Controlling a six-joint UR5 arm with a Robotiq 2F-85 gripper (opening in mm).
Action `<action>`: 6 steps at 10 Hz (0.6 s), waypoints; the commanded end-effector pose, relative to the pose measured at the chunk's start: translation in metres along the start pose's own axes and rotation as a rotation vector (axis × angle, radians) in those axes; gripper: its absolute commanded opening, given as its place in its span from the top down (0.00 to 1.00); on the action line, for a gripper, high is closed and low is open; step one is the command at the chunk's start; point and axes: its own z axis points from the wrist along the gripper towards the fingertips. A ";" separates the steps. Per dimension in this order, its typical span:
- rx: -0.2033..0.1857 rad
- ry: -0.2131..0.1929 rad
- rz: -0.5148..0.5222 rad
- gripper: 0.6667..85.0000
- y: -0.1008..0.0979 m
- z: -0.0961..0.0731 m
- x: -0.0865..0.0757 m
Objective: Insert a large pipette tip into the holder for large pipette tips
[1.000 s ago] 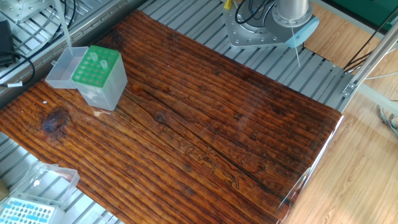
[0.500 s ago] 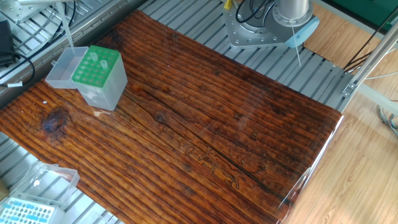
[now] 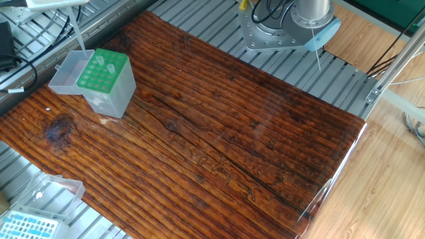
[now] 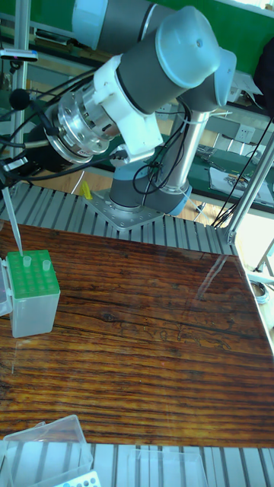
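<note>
1. At the far left edge of the worktop [image 3: 232, 126], the holder for large pipette tips [image 3: 105, 81] stands upright, its green rack facing up and its clear lid [image 3: 70, 73] hinged open beside it.
2. Two tips already sit in the rack, near its far edge.
3. Above the holder, the large pipette tip [image 4: 13, 222] hangs nearly upright, point down, its end just over or at the rack's far corner; whether it has entered a hole cannot be told.
4. The gripper [image 4: 9, 176] is mostly cut off by the frame edge, but its fingers clamp the tip.
5. A smaller box with a light blue rack [image 3: 28, 227] sits at the near left corner.
</note>
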 end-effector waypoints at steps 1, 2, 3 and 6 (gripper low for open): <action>0.002 0.003 -0.013 1.00 0.001 0.007 0.002; 0.004 0.007 -0.021 1.00 0.000 0.006 0.003; -0.001 0.008 -0.024 1.00 0.001 0.006 0.003; -0.007 0.004 -0.023 1.00 0.002 0.009 -0.004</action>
